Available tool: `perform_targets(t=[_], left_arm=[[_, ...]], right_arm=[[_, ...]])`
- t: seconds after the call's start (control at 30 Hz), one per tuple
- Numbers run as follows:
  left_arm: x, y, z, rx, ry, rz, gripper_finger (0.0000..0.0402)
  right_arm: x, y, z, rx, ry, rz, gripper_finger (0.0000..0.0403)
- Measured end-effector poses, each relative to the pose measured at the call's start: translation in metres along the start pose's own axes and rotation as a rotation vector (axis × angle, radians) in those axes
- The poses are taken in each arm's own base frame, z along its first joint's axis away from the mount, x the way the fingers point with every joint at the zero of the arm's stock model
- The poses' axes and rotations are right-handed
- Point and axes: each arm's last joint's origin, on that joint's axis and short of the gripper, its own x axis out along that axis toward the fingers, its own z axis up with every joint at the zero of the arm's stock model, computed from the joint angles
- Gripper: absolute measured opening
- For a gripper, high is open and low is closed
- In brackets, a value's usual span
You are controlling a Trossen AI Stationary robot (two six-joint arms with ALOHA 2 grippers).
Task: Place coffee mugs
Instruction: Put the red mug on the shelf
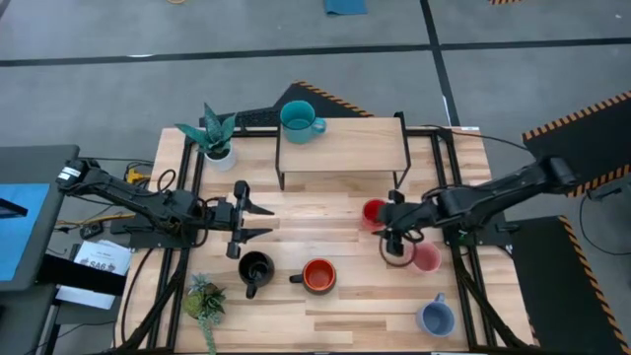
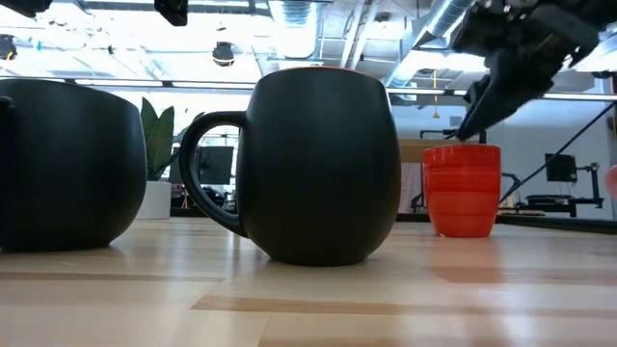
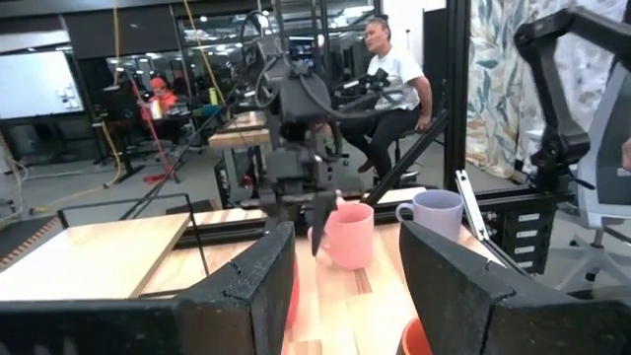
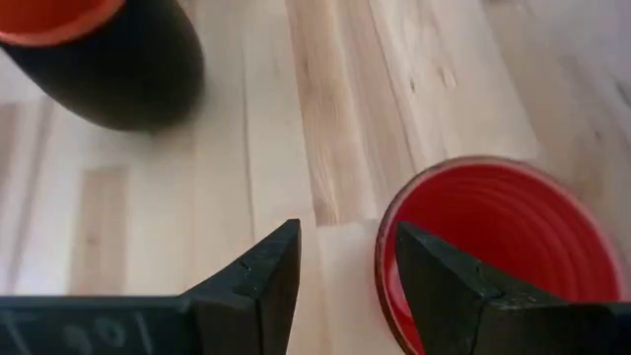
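My right gripper (image 4: 345, 276) is open and points down just above the near rim of the red mug (image 4: 493, 247), which stands upright on the table (image 1: 373, 211). One finger (image 4: 434, 286) is over the rim and the other over bare wood. In the low view its fingertips (image 2: 469, 123) are slightly above the red mug (image 2: 461, 188). My left gripper (image 1: 258, 221) is open, level above the table's left half, holding nothing. The teal mug (image 1: 298, 118) stands on the wooden riser. The black (image 1: 254, 268), orange (image 1: 317, 276), pink (image 1: 426, 258) and light blue (image 1: 435, 318) mugs stand on the table.
A low wooden riser on black legs (image 1: 345, 148) stands at the far middle. A white pot with a spiky plant (image 1: 215, 138) is at the far left, and a small green plant (image 1: 204, 301) at the near left. People are in the room beyond (image 3: 394, 79).
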Motion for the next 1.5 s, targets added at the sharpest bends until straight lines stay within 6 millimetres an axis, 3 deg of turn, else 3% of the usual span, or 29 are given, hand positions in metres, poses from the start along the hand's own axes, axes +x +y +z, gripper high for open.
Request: perform_targets(t=[0.2,0.5,0.6,0.73,0.83,0.97,1.2,1.37,1.5], left_arm=[[0.0,0.0,0.0,0.006,0.004,0.006,0.0171],[0.0,0.0,-0.001,0.014,0.013,0.006,0.0171],[0.0,0.001,-0.002,0.016,0.018,0.025,0.0171],[0.0,0.002,-0.002,0.019,0.032,0.078,0.0171],[0.0,0.002,-0.003,0.021,0.04,0.087,0.0171],[0.0,0.002,-0.004,0.024,0.048,0.085,0.0171],[0.0,0.003,-0.005,0.053,0.064,0.119,0.0171],[0.0,0.004,-0.005,0.053,0.063,0.13,0.0171],[0.0,0.004,-0.005,0.053,0.063,0.13,0.0171]], right_arm=[[0.016,-0.009,-0.002,-0.032,0.07,-0.06,0.0185],[0.021,-0.017,-0.002,-0.004,0.089,-0.093,0.0167],[0.021,-0.017,-0.002,0.039,0.087,-0.094,0.0127],[0.019,-0.016,0.001,0.083,0.087,-0.085,0.0035],[0.015,-0.012,0.009,0.081,0.065,-0.063,0.0035],[0.002,0.0,0.032,0.061,-0.008,-0.011,0.0035],[-0.044,0.025,0.091,-0.05,-0.236,0.062,0.0035],[-0.063,0.015,0.131,-0.103,-0.316,-0.061,0.0035],[-0.063,-0.005,0.167,-0.123,-0.277,-0.186,0.0035]])
